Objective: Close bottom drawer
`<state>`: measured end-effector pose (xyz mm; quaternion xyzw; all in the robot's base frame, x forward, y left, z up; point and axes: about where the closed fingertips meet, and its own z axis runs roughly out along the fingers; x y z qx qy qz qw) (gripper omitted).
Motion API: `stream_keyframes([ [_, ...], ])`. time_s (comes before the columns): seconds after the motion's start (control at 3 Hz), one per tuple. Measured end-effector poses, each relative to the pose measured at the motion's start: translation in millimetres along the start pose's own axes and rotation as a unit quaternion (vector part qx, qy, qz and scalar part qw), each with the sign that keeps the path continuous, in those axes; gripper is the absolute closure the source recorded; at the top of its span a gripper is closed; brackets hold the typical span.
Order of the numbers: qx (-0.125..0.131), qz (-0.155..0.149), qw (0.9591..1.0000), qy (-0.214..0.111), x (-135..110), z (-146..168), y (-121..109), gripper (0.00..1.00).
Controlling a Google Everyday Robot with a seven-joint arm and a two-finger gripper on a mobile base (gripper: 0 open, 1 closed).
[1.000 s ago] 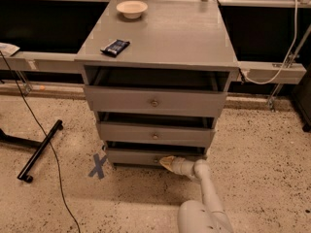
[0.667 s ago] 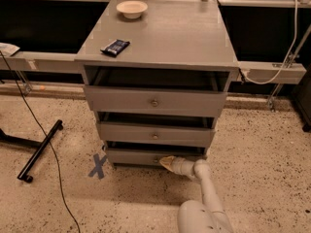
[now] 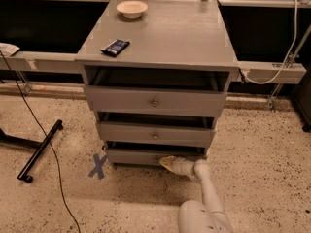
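Observation:
The grey wooden cabinet (image 3: 160,38) stands in the middle of the view with three drawers. The bottom drawer (image 3: 133,157) is the lowest one, with a low grey front panel, and a dark gap shows above its front. My gripper (image 3: 166,162) is at the end of my white arm, low in front of the cabinet. Its tip rests against the middle of the bottom drawer's front, where it is close to the knob. The middle drawer (image 3: 154,133) and the top drawer (image 3: 154,101) sit above it, each with a round knob showing.
A white bowl (image 3: 131,8) and a dark snack packet (image 3: 115,46) lie on the cabinet top. A blue tape cross (image 3: 98,165) marks the speckled floor at the lower left. A black stand leg (image 3: 41,149) and a cable (image 3: 51,154) lie at the left.
The view has stayed the same. My gripper stays against the bottom drawer's front.

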<state>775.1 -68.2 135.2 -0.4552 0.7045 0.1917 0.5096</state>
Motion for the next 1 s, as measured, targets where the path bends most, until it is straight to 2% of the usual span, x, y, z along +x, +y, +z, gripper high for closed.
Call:
stream_keyframes([
  [0.33, -0.060, 0.017, 0.9980, -0.013, 7.4, -26.9, 28.4, 1.00],
  [0.67, -0.132, 0.034, 0.9900, -0.036, 11.1, -63.6, 63.4, 1.00],
  [1.0, -0.146, 0.036, 0.9871, -0.054, 15.0, -85.4, 73.4, 1.00],
])
